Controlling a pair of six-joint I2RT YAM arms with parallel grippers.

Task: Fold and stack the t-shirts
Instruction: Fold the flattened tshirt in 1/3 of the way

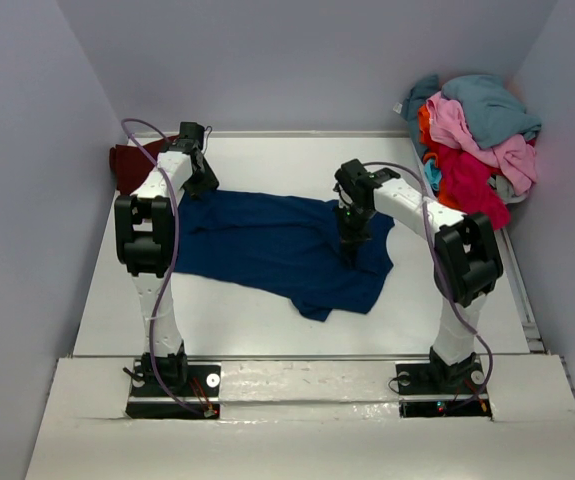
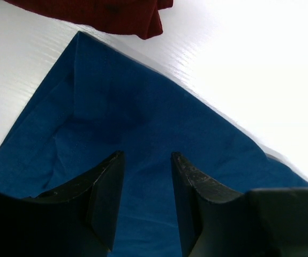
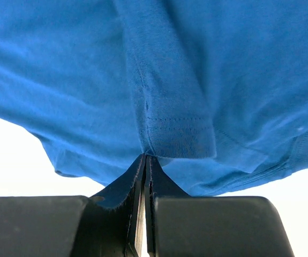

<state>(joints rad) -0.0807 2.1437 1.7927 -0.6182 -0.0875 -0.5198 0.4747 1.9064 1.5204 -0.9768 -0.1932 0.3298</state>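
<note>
1. The right gripper (image 3: 144,157) has its fingers pressed together, pinching a hemmed fold of the navy t-shirt (image 3: 79,69).
2. The left gripper (image 2: 147,156) hangs over the shirt's far-left corner, fingers apart and empty.
3. The shirt lies mid-table (image 1: 267,335). It looks light and limp, so hems and corners are the best places to grip.

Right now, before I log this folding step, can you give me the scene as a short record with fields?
surface: white table
shirt in work: blue t-shirt, partly folded, its far side turned in
left gripper: open, over the blue t-shirt's far left corner, nothing between its fingers
right gripper: shut, pinching a fold on the blue t-shirt's right side
set aside: maroon t-shirt, far left corner, just clear of the blue one
waiting: pile of t-shirts, teal, pink, red and orange, far right corner
</note>
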